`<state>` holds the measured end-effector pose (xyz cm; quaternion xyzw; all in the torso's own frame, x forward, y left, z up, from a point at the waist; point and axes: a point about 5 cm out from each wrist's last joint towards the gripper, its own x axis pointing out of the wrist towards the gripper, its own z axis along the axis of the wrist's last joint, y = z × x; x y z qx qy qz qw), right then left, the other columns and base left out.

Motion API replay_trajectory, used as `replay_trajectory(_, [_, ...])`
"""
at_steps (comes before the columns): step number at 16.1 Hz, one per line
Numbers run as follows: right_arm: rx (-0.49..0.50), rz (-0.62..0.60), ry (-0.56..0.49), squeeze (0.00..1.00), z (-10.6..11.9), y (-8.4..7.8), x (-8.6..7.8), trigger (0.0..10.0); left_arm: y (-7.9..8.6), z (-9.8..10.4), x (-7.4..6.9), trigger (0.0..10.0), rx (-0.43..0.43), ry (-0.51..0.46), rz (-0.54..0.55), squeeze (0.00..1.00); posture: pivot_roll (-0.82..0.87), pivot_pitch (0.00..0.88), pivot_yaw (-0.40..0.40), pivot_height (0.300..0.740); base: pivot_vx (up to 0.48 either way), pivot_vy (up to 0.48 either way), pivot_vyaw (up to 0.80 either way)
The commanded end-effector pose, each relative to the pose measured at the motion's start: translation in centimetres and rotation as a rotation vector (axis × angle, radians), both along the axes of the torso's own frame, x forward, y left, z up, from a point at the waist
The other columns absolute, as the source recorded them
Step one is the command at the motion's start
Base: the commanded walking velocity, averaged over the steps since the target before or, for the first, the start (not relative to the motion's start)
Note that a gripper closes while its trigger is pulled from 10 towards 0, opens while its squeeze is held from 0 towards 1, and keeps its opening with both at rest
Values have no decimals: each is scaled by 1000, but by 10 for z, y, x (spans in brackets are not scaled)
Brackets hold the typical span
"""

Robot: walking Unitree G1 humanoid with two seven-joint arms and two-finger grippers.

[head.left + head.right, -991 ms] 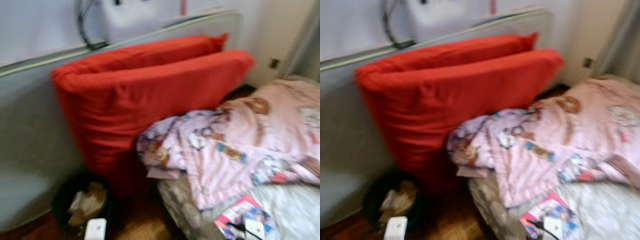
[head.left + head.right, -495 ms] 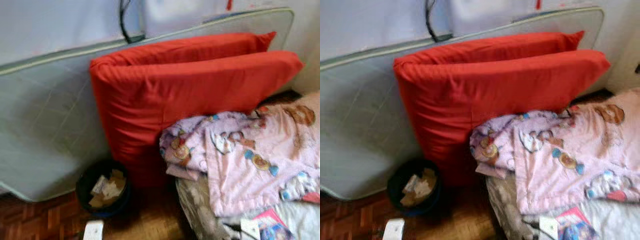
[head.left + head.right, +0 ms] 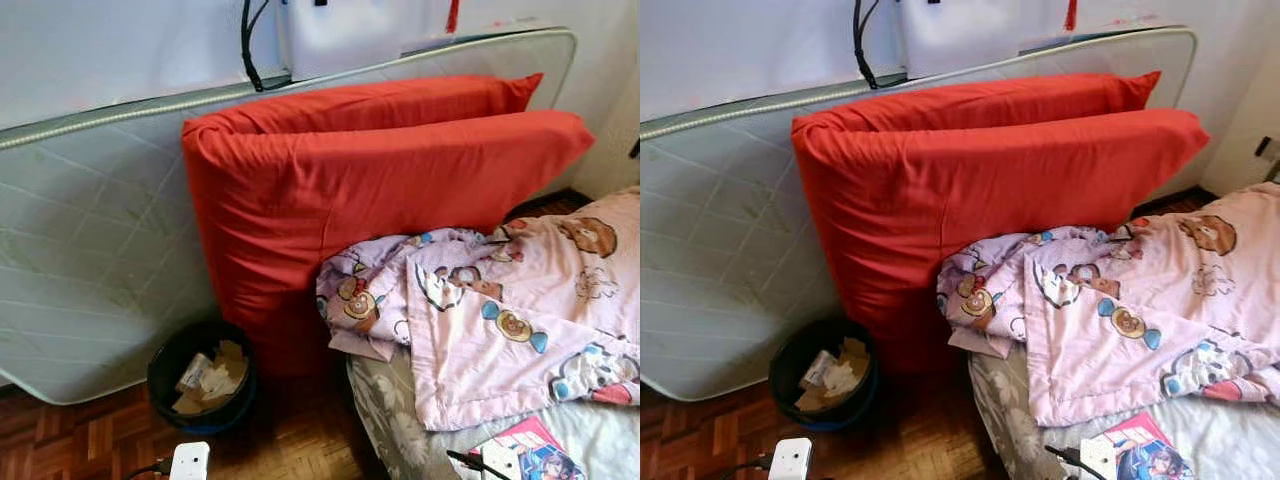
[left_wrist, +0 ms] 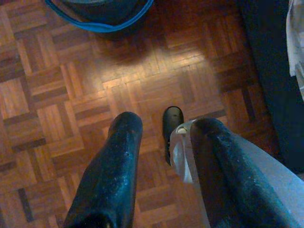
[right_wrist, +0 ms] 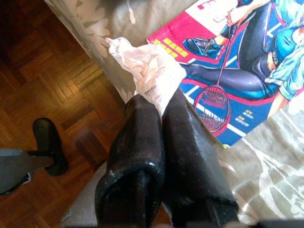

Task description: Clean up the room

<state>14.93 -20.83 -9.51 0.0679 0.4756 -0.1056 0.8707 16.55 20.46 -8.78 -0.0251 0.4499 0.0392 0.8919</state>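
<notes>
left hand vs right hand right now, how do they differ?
Left hand: fingers spread apart, nothing between them, over bare parquet floor near the bin's blue rim.
Right hand: fingers pressed together, pinching a crumpled white tissue, at the bed's edge by a magazine.
Shared: two long black fingers each, pointing down.

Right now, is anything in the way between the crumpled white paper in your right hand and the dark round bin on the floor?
Nothing visible blocks it. The right hand pinches the crumpled white paper at the bed's edge; bare parquet floor leads to the dark round bin.

head stereo pair downward, wrist cameras near parquet floor (image 4: 61, 80)
</notes>
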Motion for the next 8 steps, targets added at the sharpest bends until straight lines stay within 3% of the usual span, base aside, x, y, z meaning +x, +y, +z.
replay_trajectory(1, [11,-3,1,0,0,2,0,10000,2,-1,-3,10000,9,21,2,0,-11,12,41,740,0,368,0])
replay_trajectory(8, [15,-2,5,0,-1,2,-1,10000,2,-2,-5,10000,9,25,1,0,-10,19,43,740,0,367,0])
